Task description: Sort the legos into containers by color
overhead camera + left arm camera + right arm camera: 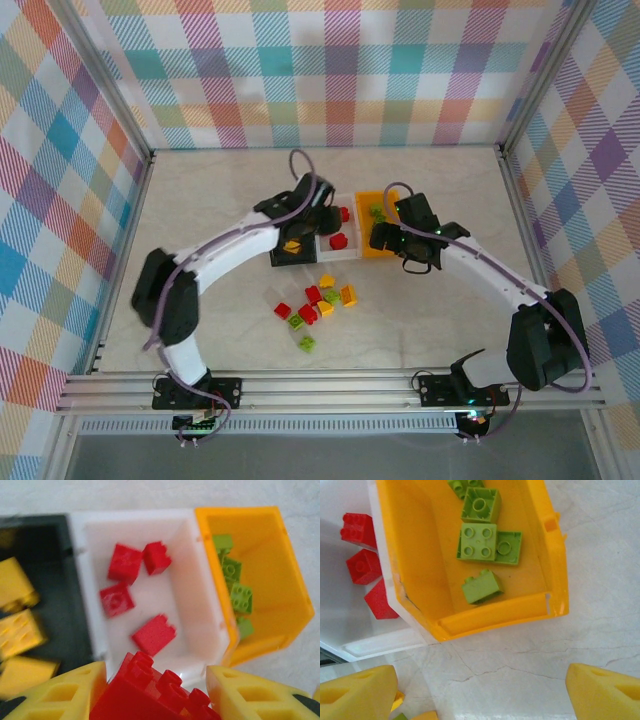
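Red brick point(145, 692), clenched in the left hand point(157, 694), hangs over the near rim of the white bin point(130, 517) (four reds point(125, 562) lie inside). Right hand point(482, 692), spread and empty, hovers over the orange bin point(420, 555), right of the white bin.

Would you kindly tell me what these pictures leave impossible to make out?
- Left wrist view: the red brick in the left gripper is cut off by the bottom edge.
- Same view: the yellow bricks in the black bin are blurred, cropped at left.
- Right wrist view: the white bin runs off the left edge.
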Controlling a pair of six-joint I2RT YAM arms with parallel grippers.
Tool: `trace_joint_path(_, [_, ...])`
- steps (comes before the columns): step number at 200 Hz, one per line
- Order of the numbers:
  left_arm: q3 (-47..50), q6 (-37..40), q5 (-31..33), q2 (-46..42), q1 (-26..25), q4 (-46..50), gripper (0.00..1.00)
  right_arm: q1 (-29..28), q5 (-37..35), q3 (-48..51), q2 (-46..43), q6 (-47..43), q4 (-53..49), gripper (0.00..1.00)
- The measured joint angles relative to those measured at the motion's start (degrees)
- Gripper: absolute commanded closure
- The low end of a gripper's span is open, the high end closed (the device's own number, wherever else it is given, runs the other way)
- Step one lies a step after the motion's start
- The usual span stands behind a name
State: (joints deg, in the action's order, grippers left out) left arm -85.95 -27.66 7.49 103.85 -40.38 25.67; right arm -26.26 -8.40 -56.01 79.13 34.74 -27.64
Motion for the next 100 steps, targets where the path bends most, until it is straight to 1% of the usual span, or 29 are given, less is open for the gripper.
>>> trace_joint_path(25, [-10.08, 1.73, 0.04, 10.32, 0.63, 1.40, 0.67, 0.00, 0.02, 1.33, -1.33, 0.46, -0.35, 0.12])
trace_joint_path(31, [-11.47, 2.01, 0.04, 11.91, 0.83, 1.73, 0.63, 0.00, 0.04, 1.60, -1.81, 0.52, -0.35, 0.12])
trace_joint_path(48, [-14.43, 2.51, 0.04, 15.15, 1.81, 3.78, 0.40, 0.00, 0.07, 1.97, -3.04, 0.63, -0.46, 0.11])
trace_joint_path(58, [-15.52, 3.02, 0.02, 16.13, 2.49, 4.83, 0.31, 0.00, 0.07, 1.97, -3.52, 0.68, -0.44, 0.10])
trace_joint_path(73, [-16.46, 3.02, -0.15, 16.46, 3.10, 5.92, 0.24, 0.00, 0.07, 1.97, -3.87, 0.83, -0.46, 0.10])
trace_joint_path(100, [-15.91, 3.04, -0.85, 14.34, 3.48, 5.92, 0.20, 0.00, 0.07, 1.99, -3.96, 0.83, -0.46, 0.10])
